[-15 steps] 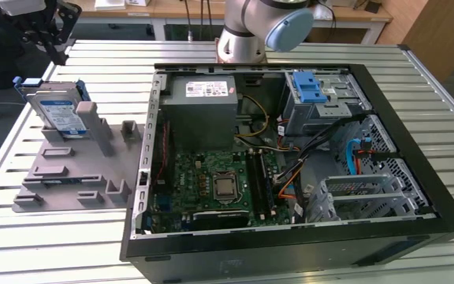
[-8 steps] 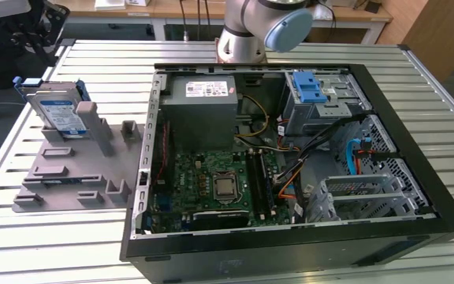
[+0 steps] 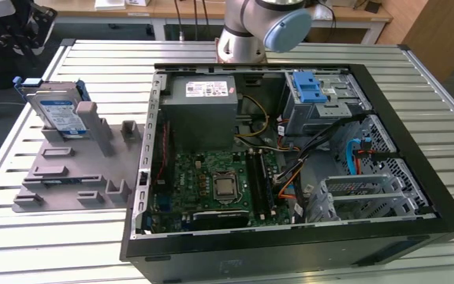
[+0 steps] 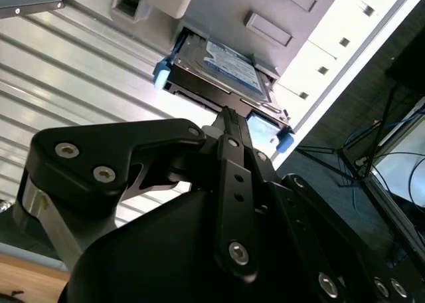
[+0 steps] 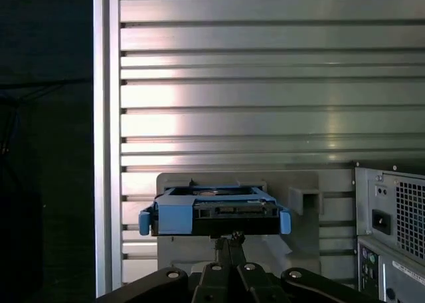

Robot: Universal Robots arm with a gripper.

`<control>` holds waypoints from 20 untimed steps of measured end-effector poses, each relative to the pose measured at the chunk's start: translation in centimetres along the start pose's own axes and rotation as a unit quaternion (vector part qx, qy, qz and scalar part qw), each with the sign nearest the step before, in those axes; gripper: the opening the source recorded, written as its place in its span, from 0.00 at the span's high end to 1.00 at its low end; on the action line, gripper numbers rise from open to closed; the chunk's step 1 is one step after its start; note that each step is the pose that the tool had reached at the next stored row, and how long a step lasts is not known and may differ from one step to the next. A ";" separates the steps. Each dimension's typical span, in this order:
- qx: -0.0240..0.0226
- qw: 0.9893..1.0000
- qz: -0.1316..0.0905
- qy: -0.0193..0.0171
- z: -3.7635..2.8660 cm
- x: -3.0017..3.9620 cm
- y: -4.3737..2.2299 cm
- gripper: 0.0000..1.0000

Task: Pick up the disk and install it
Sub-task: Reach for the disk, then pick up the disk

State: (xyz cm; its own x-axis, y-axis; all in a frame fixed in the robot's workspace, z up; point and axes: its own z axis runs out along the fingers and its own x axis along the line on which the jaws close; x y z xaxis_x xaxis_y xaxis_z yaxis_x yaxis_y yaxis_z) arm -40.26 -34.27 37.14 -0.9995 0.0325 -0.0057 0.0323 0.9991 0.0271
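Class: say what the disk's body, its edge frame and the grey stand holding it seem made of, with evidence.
The disk: silvery sheen, likely metal. Its frame: matte blue, moulded look, probably plastic. The stand: uniform matte grey, blocky shapes, perhaps plastic; uncertain.

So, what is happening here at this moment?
A robot arm stands by an open computer case on a slatted table. Its gripper, shut and empty, points toward the disk, which stands on edge in a grey holder at the exterior view's left of the case. The disk is not yet picked up or installed.
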 end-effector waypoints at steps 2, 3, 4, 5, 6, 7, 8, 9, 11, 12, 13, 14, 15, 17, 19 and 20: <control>0.000 1.000 0.000 0.000 0.09 0.52 -0.02 0.89; 0.000 1.000 0.000 0.000 0.12 0.76 -0.03 0.89; 0.000 1.000 0.000 0.000 0.15 0.99 -0.04 0.89; 0.000 1.000 0.000 0.000 0.19 1.21 -0.04 0.89; 0.000 1.000 0.000 0.000 0.21 1.41 -0.05 0.89; 0.000 1.000 0.000 0.000 0.23 1.63 -0.06 0.89; 0.000 1.000 0.000 0.000 0.25 1.84 -0.07 0.89; 0.000 1.000 0.000 0.000 0.27 2.04 -0.07 0.89; 0.000 1.000 0.000 0.000 0.29 2.33 -0.08 0.89; 0.000 1.000 0.000 0.000 0.30 2.39 -0.09 0.89; 0.000 1.000 0.000 0.000 0.29 2.40 -0.09 0.89; 0.000 1.000 0.000 0.000 0.29 2.40 -0.09 0.89; 0.000 1.000 0.000 0.000 0.29 2.40 -0.09 0.89; 0.000 1.000 0.000 0.000 0.29 2.43 -0.09 0.89; 0.000 1.000 0.000 0.000 0.30 2.44 -0.09 0.89; 0.000 1.000 0.000 0.000 0.29 2.44 -0.09 0.89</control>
State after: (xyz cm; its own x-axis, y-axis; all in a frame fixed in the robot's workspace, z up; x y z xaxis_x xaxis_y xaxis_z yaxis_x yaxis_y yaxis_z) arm -42.70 -34.27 36.83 -0.9995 0.0324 -0.0057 0.0323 0.9991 0.0271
